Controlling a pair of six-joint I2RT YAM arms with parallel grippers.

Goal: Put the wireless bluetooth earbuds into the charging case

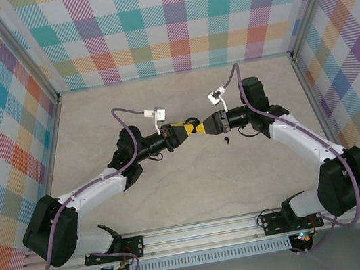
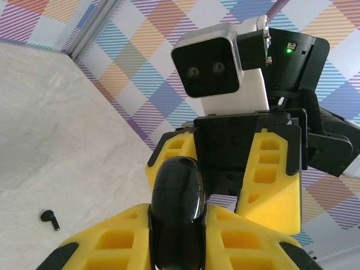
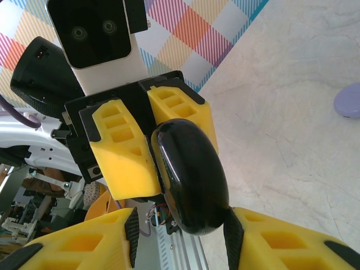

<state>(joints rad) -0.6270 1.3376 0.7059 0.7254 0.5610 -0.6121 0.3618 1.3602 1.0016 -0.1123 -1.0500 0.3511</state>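
Note:
A glossy black charging case (image 2: 176, 202), lid closed, is held in the air between the two arms (image 1: 195, 128). My left gripper (image 2: 177, 230) is shut on its lower half, yellow fingers pressed against both sides. My right gripper (image 3: 181, 225) faces it head-on and straddles the case's other end (image 3: 191, 174). One of its pads touches the case; the other stands off with a visible gap. A single black earbud (image 1: 226, 142) lies on the table just below the right gripper, and in the left wrist view this earbud (image 2: 49, 219) rests on the pale surface.
A pale lilac rounded object (image 3: 350, 100) sits on the table at the right wrist view's right edge. Checked walls (image 1: 162, 21) enclose the pale tabletop (image 1: 195, 187) on three sides. An aluminium rail (image 1: 202, 231) runs along the near edge.

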